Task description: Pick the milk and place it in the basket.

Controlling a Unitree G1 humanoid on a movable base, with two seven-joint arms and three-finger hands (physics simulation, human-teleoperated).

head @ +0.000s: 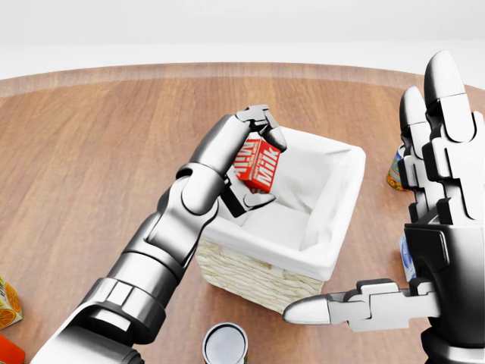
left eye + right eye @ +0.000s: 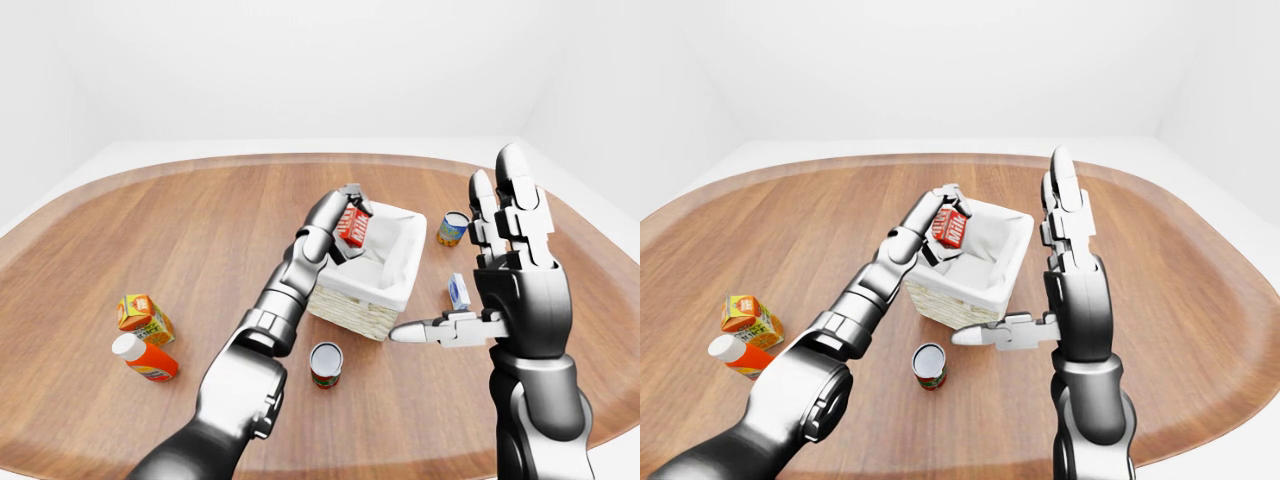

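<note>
The red milk carton (image 1: 257,164) is held in my left hand (image 1: 254,155), whose fingers close round it. It hangs tilted over the left side of the white-lined wicker basket (image 1: 333,250), above its open inside. My right hand (image 1: 413,250) is open and empty, raised upright to the right of the basket, thumb pointing left below the basket's near corner.
On the wooden table: a tin can (image 2: 326,363) below the basket, an orange juice carton (image 2: 145,318) and a red bottle (image 2: 146,358) at the left, a second can (image 2: 452,229) and a small blue-and-white carton (image 2: 459,291) right of the basket, partly behind my right hand.
</note>
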